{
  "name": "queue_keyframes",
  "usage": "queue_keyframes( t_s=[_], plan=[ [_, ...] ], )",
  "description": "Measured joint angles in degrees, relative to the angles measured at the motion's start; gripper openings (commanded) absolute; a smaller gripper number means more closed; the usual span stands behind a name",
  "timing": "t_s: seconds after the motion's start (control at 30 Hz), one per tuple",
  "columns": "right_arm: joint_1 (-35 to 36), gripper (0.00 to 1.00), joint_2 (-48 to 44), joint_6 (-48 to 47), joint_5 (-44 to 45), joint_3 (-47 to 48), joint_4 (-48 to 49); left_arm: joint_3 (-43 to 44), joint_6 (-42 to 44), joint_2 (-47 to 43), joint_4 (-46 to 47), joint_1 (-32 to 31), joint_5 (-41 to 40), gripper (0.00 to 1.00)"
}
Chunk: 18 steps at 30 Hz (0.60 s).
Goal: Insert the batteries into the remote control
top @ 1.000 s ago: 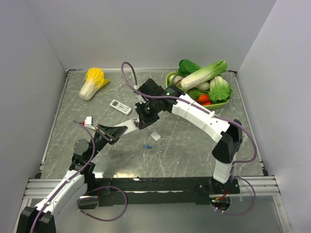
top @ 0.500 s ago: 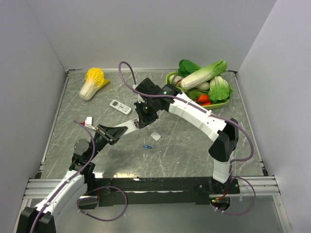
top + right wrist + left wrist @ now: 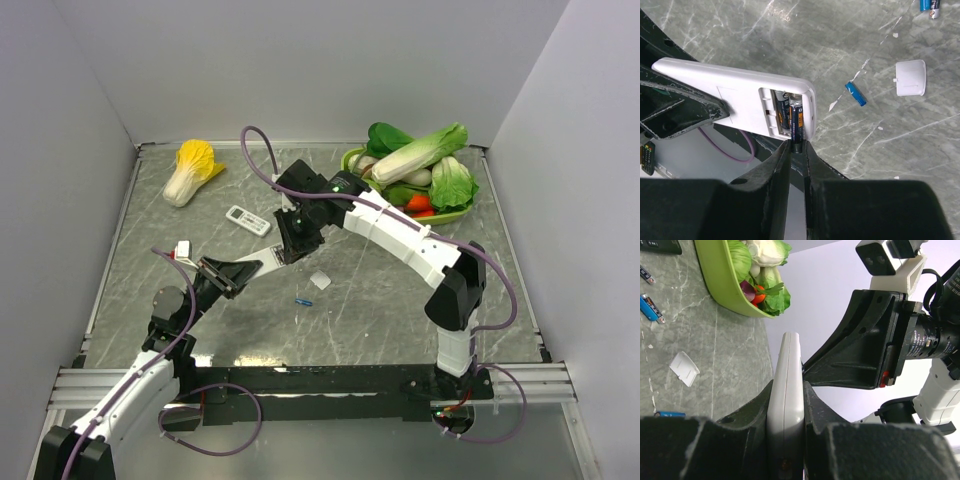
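Observation:
My left gripper [image 3: 238, 271] is shut on the remote control [image 3: 267, 257] and holds it above the table; in the left wrist view the remote [image 3: 787, 385] shows edge-on between the jaws. In the right wrist view its white back [image 3: 730, 92] faces up with the compartment open and one battery [image 3: 781, 112] seated. My right gripper [image 3: 796, 148] is empty, its tips at the end of a second battery [image 3: 796, 120], which lies in the neighbouring slot. One loose blue battery [image 3: 303, 301] and the white compartment cover [image 3: 320, 281] lie on the table.
A green basket [image 3: 349, 160] of vegetables stands at the back right. A yellow cabbage [image 3: 190, 170] and a smaller white remote [image 3: 247, 220] lie at the back left. More batteries [image 3: 650, 307] and a black remote [image 3: 660, 245] show in the left wrist view.
My right wrist has shifted slightly left, closer over the remote's end. The left arm and the remote have not moved.

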Motion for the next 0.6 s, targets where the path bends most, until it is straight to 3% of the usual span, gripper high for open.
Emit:
queue_keyframes(
  t_s=[0.23, 0.6],
  plan=[
    [0.04, 0.29, 0.39, 0.04, 0.33, 0.52, -0.15, 0.0, -0.02, 0.0, -0.11, 0.0, -0.28, 0.01],
    [0.17, 0.33, 0.35, 0.79, 1.6, 0.37, 0.98, 0.0, -0.96, -0.02, 0.26, 0.0, -0.87, 0.01]
  ],
)
